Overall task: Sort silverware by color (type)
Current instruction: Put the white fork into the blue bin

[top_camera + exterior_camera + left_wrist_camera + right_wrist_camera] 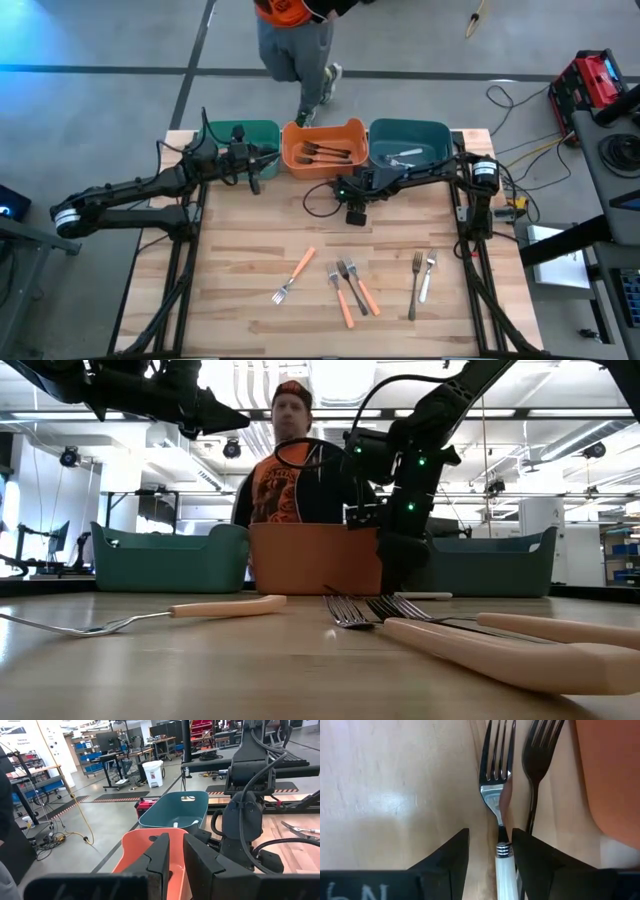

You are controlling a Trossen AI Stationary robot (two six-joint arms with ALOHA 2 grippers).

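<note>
Since the left tool [252, 165] is just parked up over the left teal bin [262, 130], fingers nearly together and holding nothing, all the action is on the other arm.

Moving right, the orange bin [292, 160] already has a few forks in it. The right tool [490, 845] is down low on the counter [240, 250] just in front of that bin. It's spread open and straddling a white-handled fork [496, 800], right about where the handle meets the metal neck.

My take: close squarely on that neck and lift straight up. A dark fork [538, 750] lies just beside it, close to one finger, so any sideways drift would probably drag it along or pinch both.

I'd guess it goes in the right teal bin [440, 130], which already has something pale in it. More forks are waiting nearer the front edge.
</note>
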